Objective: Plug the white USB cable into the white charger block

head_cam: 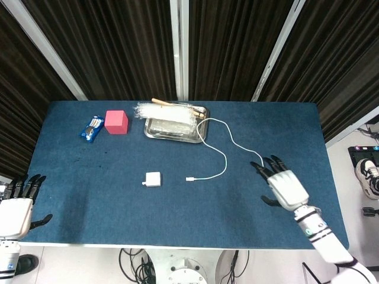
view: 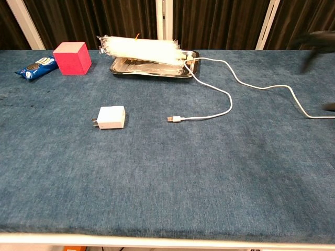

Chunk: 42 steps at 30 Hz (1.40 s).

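The white charger block (head_cam: 153,179) (view: 111,117) lies flat on the blue table, prongs pointing left. The white USB cable (head_cam: 223,155) (view: 229,102) snakes from the metal tray to the right; its USB plug (head_cam: 190,178) (view: 174,119) rests a short way right of the charger. My right hand (head_cam: 284,185) hovers open over the cable's right stretch, fingers spread, holding nothing; in the chest view only blurred dark fingertips (view: 314,44) show at the right edge. My left hand (head_cam: 15,208) hangs open off the table's near left corner, far from both objects.
A metal tray (head_cam: 173,131) (view: 152,68) with a clear plastic bundle (view: 140,48) stands at the back centre. A pink cube (head_cam: 116,122) (view: 72,57) and a blue snack packet (head_cam: 91,128) (view: 36,67) sit at the back left.
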Available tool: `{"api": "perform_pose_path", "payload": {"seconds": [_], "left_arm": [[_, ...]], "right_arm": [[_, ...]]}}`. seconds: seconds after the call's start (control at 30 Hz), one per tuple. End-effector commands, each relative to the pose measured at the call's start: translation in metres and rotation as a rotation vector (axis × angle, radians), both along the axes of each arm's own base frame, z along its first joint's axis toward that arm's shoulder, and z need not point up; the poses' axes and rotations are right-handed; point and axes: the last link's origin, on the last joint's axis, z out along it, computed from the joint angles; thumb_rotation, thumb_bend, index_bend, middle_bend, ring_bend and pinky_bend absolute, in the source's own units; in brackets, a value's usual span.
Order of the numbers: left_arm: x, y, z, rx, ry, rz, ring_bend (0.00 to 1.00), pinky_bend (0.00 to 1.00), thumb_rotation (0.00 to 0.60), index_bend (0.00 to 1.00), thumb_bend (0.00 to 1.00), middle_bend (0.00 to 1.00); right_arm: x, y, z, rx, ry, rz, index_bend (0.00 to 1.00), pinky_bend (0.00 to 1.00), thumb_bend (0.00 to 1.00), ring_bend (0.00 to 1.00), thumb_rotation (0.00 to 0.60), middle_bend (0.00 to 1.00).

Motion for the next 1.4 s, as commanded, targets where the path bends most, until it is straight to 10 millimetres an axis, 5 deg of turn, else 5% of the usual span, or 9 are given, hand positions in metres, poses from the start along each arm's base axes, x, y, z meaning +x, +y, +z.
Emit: {"api": "perform_pose_path", "payload": {"seconds": [0.03,0.37,0.77,1.03,1.4], "left_arm": [[0.000,-0.001,0.000,-0.001,0.000,0.004,0.00,0.00,0.600,0.10,0.05,0.08],[-0.001,-0.006,0.002,0.007,0.003,0.021,0.00,0.00,0.600,0.10,0.05,0.08],[-0.002,-0.005,0.000,0.001,-0.003,0.031,0.00,0.00,0.600,0.10,0.05,0.08],[-0.003,-0.003,-0.001,-0.002,-0.006,0.034,0.00,0.00,0.600,0.10,0.05,0.08],[-0.002,0.003,-0.006,-0.025,-0.007,0.031,0.00,0.00,0.600,0.10,0.05,0.08]], "right_arm": [[0.045,-0.033,-0.044,0.116,-0.045,0.041,0.02,0.03,0.22,0.04,0.600,0.25],[0.079,-0.065,-0.115,0.295,-0.075,-0.004,0.01,0.03,0.24,0.04,0.600,0.28],[0.084,-0.075,-0.147,0.353,-0.064,-0.028,0.01,0.03,0.28,0.04,0.600,0.29],[0.077,-0.062,-0.147,0.392,-0.055,-0.016,0.01,0.02,0.28,0.04,0.600,0.30],[0.026,-0.014,-0.105,0.400,-0.022,-0.031,0.01,0.02,0.29,0.05,0.600,0.34]]}}
